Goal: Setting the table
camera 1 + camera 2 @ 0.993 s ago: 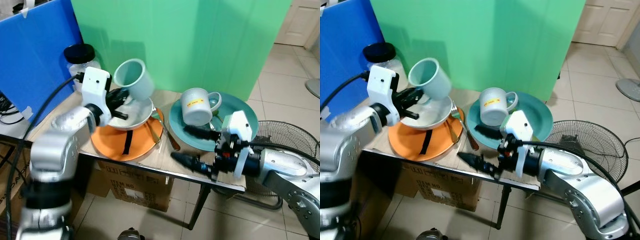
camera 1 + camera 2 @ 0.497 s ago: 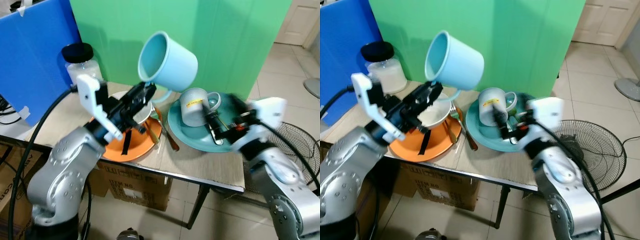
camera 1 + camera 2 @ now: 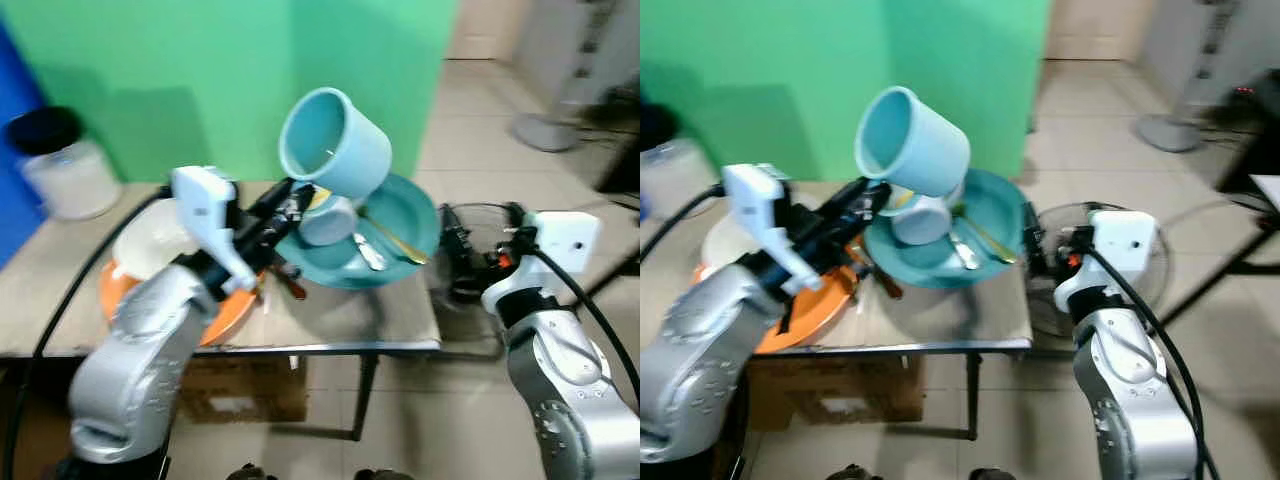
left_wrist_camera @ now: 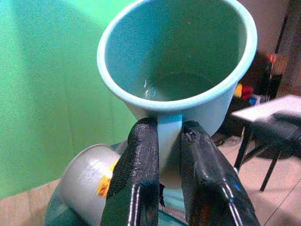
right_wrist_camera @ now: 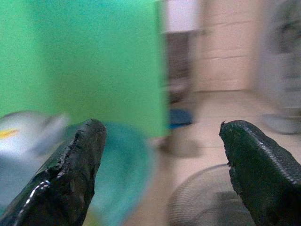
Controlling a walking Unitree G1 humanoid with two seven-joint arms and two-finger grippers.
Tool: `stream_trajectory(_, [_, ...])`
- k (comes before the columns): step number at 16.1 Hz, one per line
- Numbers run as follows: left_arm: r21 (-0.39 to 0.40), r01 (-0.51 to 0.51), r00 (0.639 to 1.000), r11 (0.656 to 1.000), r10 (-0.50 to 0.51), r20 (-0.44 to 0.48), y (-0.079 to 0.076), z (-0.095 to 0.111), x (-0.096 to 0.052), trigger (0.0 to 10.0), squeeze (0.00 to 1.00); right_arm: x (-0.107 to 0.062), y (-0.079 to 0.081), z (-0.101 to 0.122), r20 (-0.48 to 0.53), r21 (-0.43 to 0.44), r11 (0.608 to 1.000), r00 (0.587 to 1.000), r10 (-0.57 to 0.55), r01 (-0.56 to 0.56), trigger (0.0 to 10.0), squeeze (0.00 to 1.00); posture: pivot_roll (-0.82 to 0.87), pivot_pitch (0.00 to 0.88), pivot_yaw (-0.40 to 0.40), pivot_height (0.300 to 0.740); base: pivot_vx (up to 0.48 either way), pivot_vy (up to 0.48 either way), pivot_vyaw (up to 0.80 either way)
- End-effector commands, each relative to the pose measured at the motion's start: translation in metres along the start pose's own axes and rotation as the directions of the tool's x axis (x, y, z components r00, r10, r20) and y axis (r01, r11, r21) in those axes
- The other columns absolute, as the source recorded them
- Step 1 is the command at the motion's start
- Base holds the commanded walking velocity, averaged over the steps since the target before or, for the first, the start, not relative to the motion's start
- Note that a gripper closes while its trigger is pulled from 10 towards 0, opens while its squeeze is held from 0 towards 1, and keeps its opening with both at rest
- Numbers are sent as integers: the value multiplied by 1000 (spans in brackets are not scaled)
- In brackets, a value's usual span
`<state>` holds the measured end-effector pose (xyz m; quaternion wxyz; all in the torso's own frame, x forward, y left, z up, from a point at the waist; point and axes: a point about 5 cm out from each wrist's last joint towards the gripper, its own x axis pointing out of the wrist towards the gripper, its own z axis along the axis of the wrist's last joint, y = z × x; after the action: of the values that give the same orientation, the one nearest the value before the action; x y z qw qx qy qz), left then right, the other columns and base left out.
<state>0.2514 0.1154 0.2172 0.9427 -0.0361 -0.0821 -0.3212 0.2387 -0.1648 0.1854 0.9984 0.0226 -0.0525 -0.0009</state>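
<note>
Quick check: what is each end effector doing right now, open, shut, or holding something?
Left end effector: shut on the handle of the light blue ceramic mug, held up.
Right end effector: open, empty.

A wooden table [image 3: 340,315] carries an orange plate [image 3: 215,318] near its left front edge and a teal plate [image 3: 400,215] toward its right rear corner. A jar [image 3: 60,175] with a black lid stands at the table's left rear corner.
</note>
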Motion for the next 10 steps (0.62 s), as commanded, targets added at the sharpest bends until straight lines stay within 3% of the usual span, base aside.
stream_trajectory(1, [39,-33,999,999,33,-8,0,1,4,10000,0,1,-7,7,60,-26,997,995,-74,76,10000,0,85,0,42,740,0,0,-781])
stream_trajectory(3, [95,-114,992,989,118,-43,0,-7,9,10000,0,3,-9,10,86,-10,995,991,-101,102,10000,0,73,0,38,740,0,0,-800])
stream_trajectory(4, [50,-181,982,982,184,-51,3,-14,11,10000,0,3,-11,8,70,1,988,986,-153,153,10000,0,69,0,45,740,0,0,-800])
stream_trajectory(5, [53,-208,977,977,210,-36,3,-15,13,10000,0,1,-8,4,5,55,994,996,-94,94,10000,0,68,0,48,740,0,0,-775])
stream_trajectory(6, [62,-232,972,971,234,-15,3,-12,15,10000,0,-1,-5,1,-26,56,998,999,-39,40,10000,0,69,0,45,740,0,0,-769])
stream_trajectory(8, [99,-291,957,952,290,16,8,-7,16,10000,0,-1,-3,-2,-41,34,999,999,-29,30,10000,0,62,0,47,740,0,0,-775])
stream_trajectory(10, [183,-332,942,925,337,3,17,-5,13,10000,0,0,2,-3,-60,39,999,998,7,-4,10000,0,65,0,47,740,0,0,-775])
